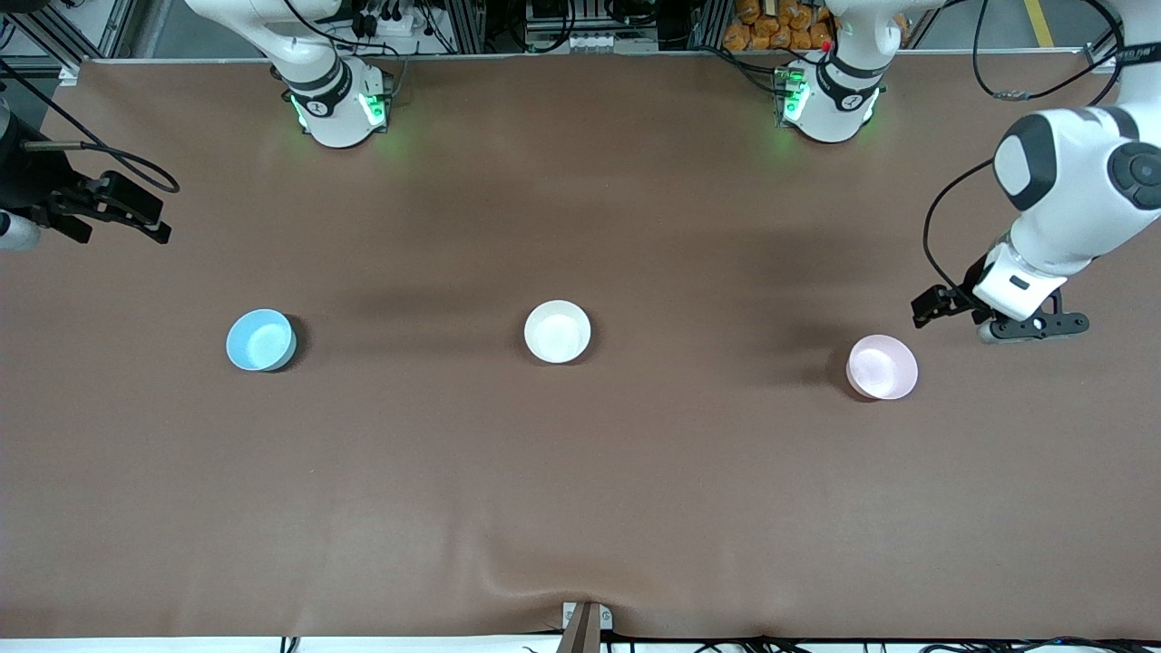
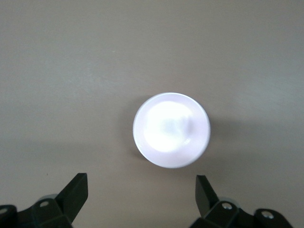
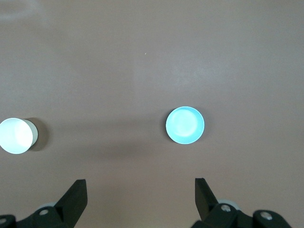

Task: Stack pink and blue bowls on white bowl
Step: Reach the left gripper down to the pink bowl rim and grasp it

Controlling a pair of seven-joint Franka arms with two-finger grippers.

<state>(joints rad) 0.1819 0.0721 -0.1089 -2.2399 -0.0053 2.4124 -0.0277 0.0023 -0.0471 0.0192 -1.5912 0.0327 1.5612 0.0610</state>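
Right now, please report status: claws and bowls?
Left claw open over table beside pink bowl. Right claw open, waiting. Blue bowl, white bowl apart, unstacked. Nothing blocking.

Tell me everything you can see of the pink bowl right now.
The pink bowl is small, round and plain, pale pink, seemingly plastic, with a glossy inside that glares almost white in the left wrist view. It sits upright and empty on the brown table, toward the left arm's end, slightly nearer the front camera than the white bowl. Nothing touches it. The left tool hovers open beside it, not over it.
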